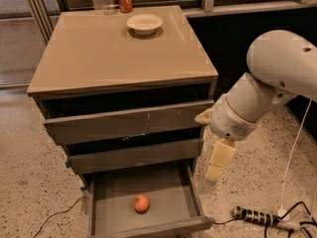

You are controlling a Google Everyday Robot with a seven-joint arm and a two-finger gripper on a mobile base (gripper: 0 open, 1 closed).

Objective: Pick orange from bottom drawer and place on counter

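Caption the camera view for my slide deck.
The orange lies in the open bottom drawer while the gripper hangs outside it, to its right in view; a white bowl sits on the counter.
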